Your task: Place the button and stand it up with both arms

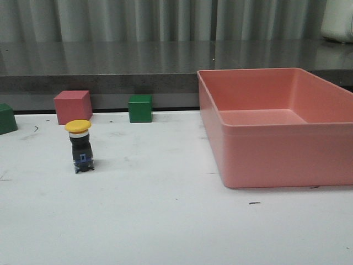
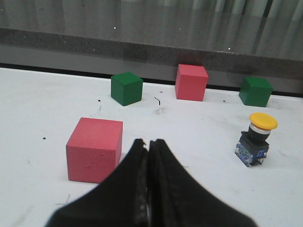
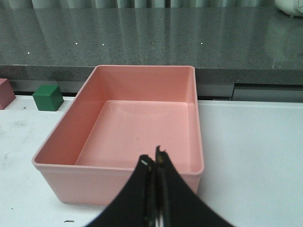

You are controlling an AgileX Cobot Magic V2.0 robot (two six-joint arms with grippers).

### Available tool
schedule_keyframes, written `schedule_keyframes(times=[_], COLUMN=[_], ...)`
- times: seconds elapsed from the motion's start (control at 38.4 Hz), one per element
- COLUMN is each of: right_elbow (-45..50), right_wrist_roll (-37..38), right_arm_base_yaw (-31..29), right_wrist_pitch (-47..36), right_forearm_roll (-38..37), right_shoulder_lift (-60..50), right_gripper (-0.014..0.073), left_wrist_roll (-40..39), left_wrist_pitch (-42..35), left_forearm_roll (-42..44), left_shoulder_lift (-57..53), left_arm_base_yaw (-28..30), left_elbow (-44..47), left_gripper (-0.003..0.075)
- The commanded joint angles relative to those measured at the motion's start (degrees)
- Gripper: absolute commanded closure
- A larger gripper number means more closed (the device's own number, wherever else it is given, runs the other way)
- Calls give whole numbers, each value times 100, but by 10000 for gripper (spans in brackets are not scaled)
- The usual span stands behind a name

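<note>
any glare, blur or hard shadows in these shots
Front view: soft even light, a faint shadow beside the button, streaky reflections on the dark counter. Left wrist view: the shut left gripper looks slightly soft up close. Right wrist view: sharp bin, small bright specks on the counter, no strong glare.

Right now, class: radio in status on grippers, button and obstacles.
Left gripper and right gripper shut, empty. Button upright on table, untouched. Nothing blocking it.

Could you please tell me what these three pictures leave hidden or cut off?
- Front view: green block cut by the left edge; neither arm appears.
- Front view: pink plastic bin runs past the right edge.
- Left wrist view: yellow-capped push-button, terminal markings too small.
- Right wrist view: red cube clipped by the frame edge.
</note>
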Motion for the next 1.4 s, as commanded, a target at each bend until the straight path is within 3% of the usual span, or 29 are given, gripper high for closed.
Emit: schedule_keyframes(times=[0.0, 1.17, 1.38], right_elbow=[-151, -151, 178], right_wrist_roll=[-50, -50, -447], right_arm_base_yaw=[-35, -35, -66], right_wrist_pitch=[-482, -482, -1009], right_forearm_roll=[-98, -103, -5], right_shoulder_lift=[40, 40, -86], right_gripper=[657, 657, 657], left_wrist_roll=[-57, -57, -57], left_wrist_pitch=[-630, -652, -652], left_forearm_roll=[-67, -67, -67], left_shoulder_lift=[-137, -137, -137], left_arm_base_yaw=[4, 4, 4], left_elbow=[42, 42, 42], left_gripper=[740, 740, 740])
